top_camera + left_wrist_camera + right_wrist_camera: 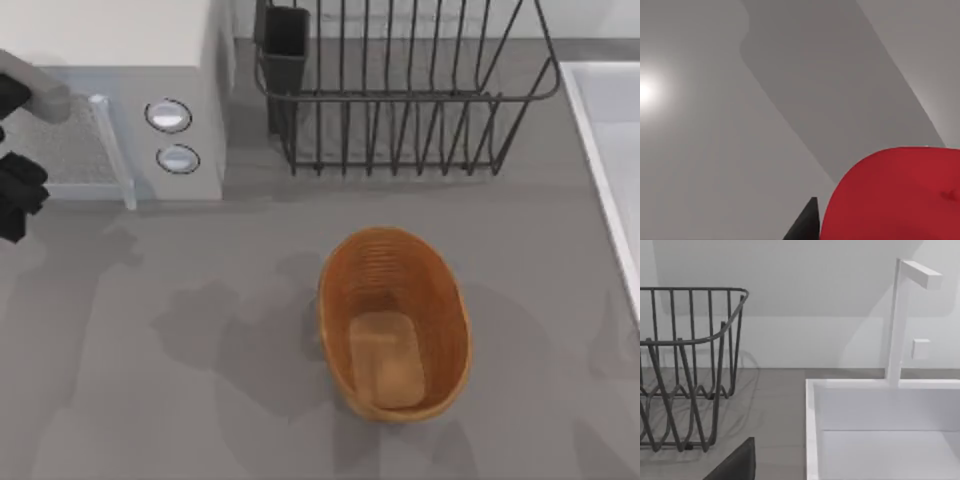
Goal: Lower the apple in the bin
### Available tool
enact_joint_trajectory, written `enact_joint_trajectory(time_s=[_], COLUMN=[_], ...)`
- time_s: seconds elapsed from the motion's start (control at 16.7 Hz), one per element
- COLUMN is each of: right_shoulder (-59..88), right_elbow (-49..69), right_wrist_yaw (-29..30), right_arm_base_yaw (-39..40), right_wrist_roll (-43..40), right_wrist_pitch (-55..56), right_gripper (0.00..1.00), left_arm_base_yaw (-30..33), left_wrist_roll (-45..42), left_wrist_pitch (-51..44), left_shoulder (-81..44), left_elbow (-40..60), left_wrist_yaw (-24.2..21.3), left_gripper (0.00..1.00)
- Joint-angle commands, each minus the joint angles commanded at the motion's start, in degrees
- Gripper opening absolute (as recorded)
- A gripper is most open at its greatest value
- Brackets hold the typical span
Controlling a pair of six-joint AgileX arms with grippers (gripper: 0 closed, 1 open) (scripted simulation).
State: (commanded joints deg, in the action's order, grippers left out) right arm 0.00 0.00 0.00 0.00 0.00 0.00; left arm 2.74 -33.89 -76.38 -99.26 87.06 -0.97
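The apple (895, 200) is bright red and sits very close to the left wrist camera, with a grey tabletop behind it. One dark fingertip (807, 225) of my left gripper lies against its side, so the gripper is shut on the apple. From above, the left gripper (12, 200) is at the far left edge, in front of the white appliance. The bin (330, 300), an oval orange-brown wicker basket, stands on the table right of centre with nothing in it. One dark fingertip (735, 465) of my right gripper is near the sink corner.
A black wire dish rack (400, 100) stands at the back, behind the bin. A white appliance (120, 100) with two round knobs fills the back left. A white sink (610, 150) with a faucet (900, 320) borders the right side.
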Motion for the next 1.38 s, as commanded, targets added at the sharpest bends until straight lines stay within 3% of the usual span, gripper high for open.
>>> enact_joint_trajectory(time_s=[0.3,0.72,0.96,1.14,1.38], right_shoulder=[0.0,0.0,0.0,0.0,0.0], right_elbow=[0.0,0.0,0.0,0.0,0.0], right_wrist_yaw=[0.0,0.0,0.0,0.0,0.0], right_arm_base_yaw=[0.0,0.0,0.0,0.0,0.0], right_wrist_roll=[0.0,0.0,0.0,0.0,0.0], right_wrist_pitch=[0.0,0.0,0.0,0.0,0.0], right_gripper=[1.00,1.00,1.00,1.00,1.00], left_arm_base_yaw=[11.9,33.6,42.8,47.3,49.8], left_wrist_roll=[17.7,56.4,74.8,82.5,84.7], left_wrist_pitch=[-0.9,-4.5,-7.0,-9.4,-11.3], left_shoulder=[-3.0,-12.0,-17.9,-22.3,-25.4], left_elbow=[6.3,21.1,30.0,34.4,36.7], left_wrist_yaw=[-1.6,-0.5,0.4,1.3,2.0], left_gripper=[0.00,0.00,0.00,0.00,0.00])
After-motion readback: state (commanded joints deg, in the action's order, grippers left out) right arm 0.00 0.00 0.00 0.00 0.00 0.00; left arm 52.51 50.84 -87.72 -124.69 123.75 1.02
